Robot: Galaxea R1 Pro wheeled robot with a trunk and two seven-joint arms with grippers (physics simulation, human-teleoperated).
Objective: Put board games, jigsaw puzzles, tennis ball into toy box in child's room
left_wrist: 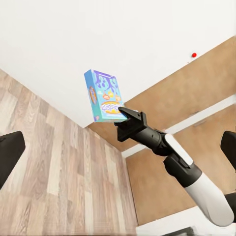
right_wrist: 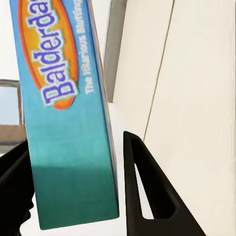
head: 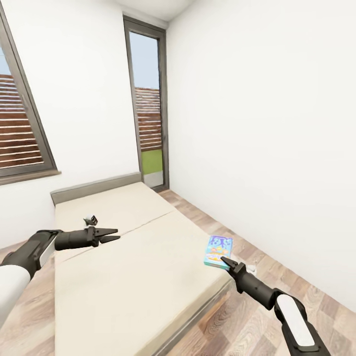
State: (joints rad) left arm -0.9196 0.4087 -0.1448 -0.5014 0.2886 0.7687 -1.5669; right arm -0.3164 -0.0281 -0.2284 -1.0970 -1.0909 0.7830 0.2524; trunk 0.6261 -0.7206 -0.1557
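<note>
The right end effector [head: 226,261] grips a blue board game [head: 218,250] between its two fingers [right_wrist: 147,187]; the box lies flat in the grasp, raised just beyond the bed's [head: 128,267] right edge, above the floor [head: 277,267]. In the right wrist view the box's narrow side sits between the fingers, with "Balderdash"-style lettering partly readable. The left end effector [head: 112,235] hovers over the mattress near the seam, fingers spread and holding nothing, well apart from the game.
</note>
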